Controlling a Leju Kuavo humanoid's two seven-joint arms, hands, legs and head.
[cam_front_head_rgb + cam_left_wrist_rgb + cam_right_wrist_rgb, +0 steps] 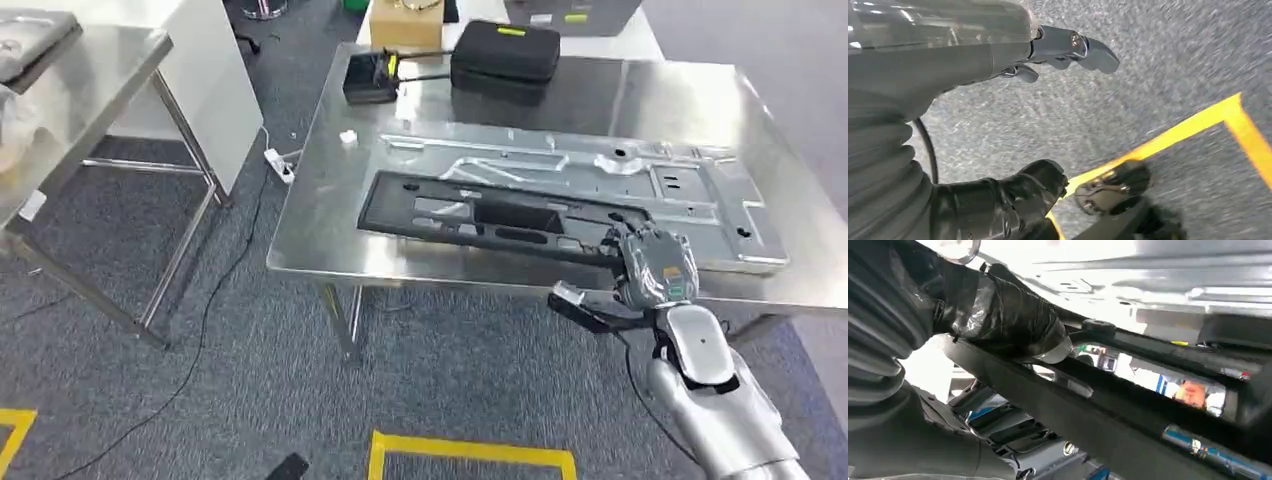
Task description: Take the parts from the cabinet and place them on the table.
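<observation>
The black plastic part (490, 218) is held up above the steel table (640, 100), a long slotted frame whose long axis runs along the table's near edge, one end toward the near left corner, the other toward the right. It is held just inside that near edge and partly over the front of the silver sheet-metal panel (600, 175), which lies behind it with its own long axis running the same way.

The right hand (640, 275) grips the black part at its right end, at the table's near edge; in the right wrist view the thick thumb (1003, 315) presses on one face of the frame's bar (1128, 410).

The left hand (1068, 50) hangs over grey carpet (1173, 55) with yellow floor tape (1198, 120), its fingers apart and holding nothing.

At the table's far edge stand a black zip case (505, 55) and a small black device (372, 78).
</observation>
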